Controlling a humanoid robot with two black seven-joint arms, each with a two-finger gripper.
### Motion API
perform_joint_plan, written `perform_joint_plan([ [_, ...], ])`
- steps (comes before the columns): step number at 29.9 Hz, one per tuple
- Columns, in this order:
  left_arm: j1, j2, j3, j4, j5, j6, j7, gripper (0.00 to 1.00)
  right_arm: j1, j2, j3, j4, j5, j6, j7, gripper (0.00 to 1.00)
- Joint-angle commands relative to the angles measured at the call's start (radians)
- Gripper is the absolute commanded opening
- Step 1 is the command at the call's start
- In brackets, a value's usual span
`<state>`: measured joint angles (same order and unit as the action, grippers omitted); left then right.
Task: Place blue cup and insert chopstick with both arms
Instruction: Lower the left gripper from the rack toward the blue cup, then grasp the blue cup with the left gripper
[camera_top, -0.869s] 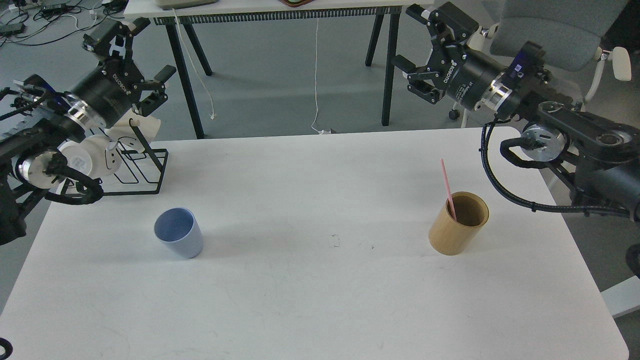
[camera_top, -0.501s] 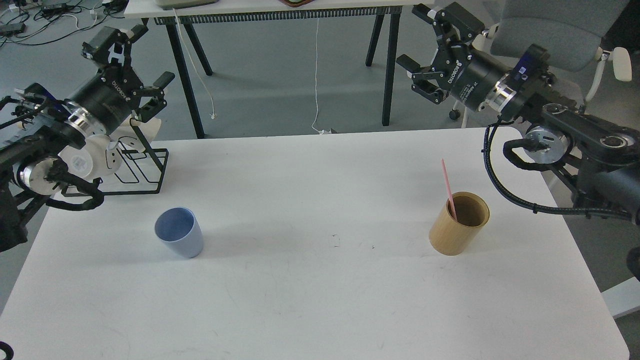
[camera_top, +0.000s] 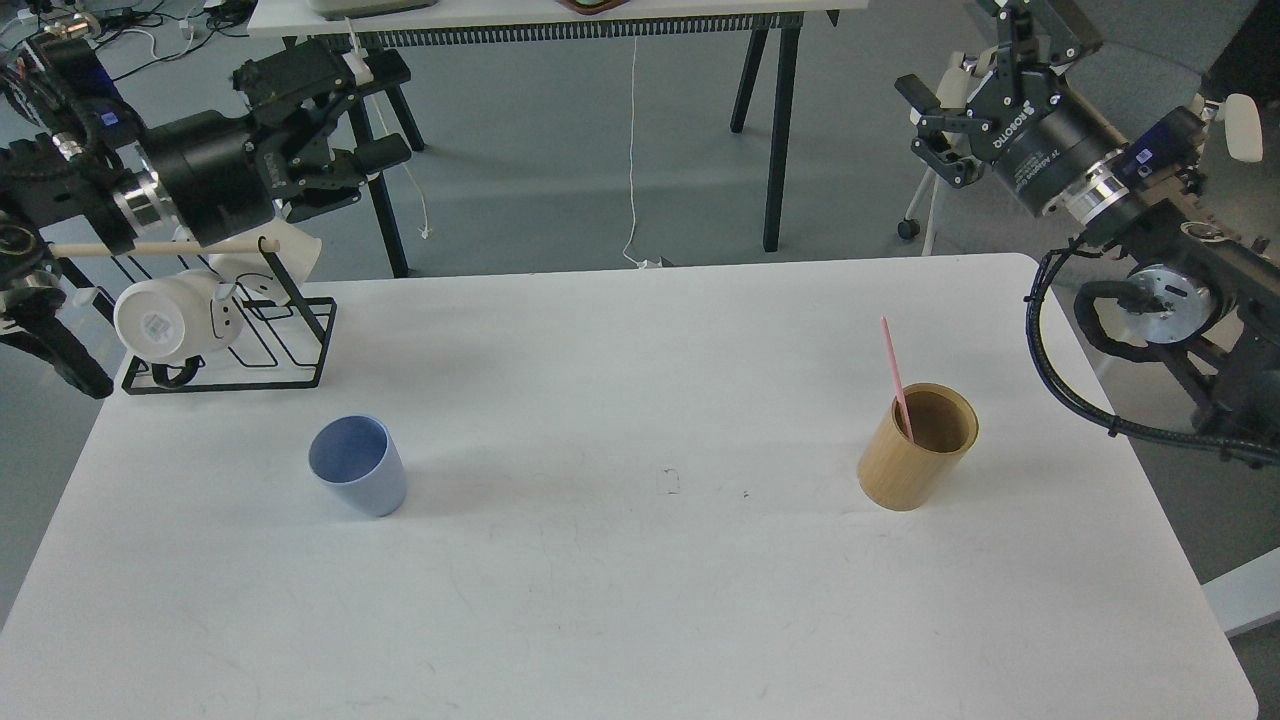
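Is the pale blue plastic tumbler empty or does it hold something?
Empty: the pale blue plastic tumbler stands upright, its open mouth showing only bare blue inside.

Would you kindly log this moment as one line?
left gripper: open, empty | right gripper: open, empty | blue cup: upright on table | pink chopstick: in wooden cylinder

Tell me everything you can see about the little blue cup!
The blue cup is small and pale blue, smooth like plastic, with no marks or handle. It is wider at its open top and narrower at the bottom. It stands upright on the white table, on the left side, in front of the black wire rack. It looks empty inside. Nothing touches it except the table, and both grippers are far away from it.
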<state>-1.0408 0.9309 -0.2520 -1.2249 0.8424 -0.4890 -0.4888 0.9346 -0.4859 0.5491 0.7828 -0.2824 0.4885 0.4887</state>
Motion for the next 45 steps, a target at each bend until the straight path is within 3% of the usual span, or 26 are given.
perform_joint_plan([
  [1, -0.045, 0.091, 0.103, -0.083, 0.185, 0.000, 0.000, 1.00, -0.005, -0.005, -0.001, 0.004, -0.001, 0.000, 0.000, 0.99],
  [6, -0.091, 0.151, 0.279, -0.101, 0.507, 0.000, 0.000, 1.00, -0.014, -0.006, -0.003, 0.001, -0.001, 0.000, 0.000, 0.99],
  [13, -0.041, 0.134, 0.315, 0.011, 0.743, 0.000, 0.000, 1.00, -0.030, -0.003, -0.006, -0.004, -0.003, 0.000, 0.000, 0.99],
  [17, -0.018, 0.043, 0.309, 0.119, 0.855, 0.000, 0.000, 1.00, -0.031, -0.005, -0.006, -0.002, -0.003, 0.000, 0.000, 0.99],
  [21, 0.030, -0.016, 0.301, 0.199, 0.866, 0.000, 0.000, 1.00, -0.033, -0.006, -0.006, -0.002, -0.003, 0.000, 0.000, 0.99],
  [37, 0.096, -0.119, 0.296, 0.298, 0.851, 0.000, 0.000, 0.95, -0.046, -0.008, -0.003, -0.007, -0.003, 0.000, 0.000, 0.99],
  [42, 0.120, -0.132, 0.296, 0.329, 0.845, 0.024, 0.000, 0.78, -0.049, -0.010, -0.001, -0.007, -0.003, 0.000, 0.000, 0.99],
  [45, 0.125, -0.132, 0.296, 0.329, 0.843, 0.023, 0.000, 0.76, -0.051, -0.019, -0.001, -0.005, -0.003, 0.000, 0.000, 0.99],
])
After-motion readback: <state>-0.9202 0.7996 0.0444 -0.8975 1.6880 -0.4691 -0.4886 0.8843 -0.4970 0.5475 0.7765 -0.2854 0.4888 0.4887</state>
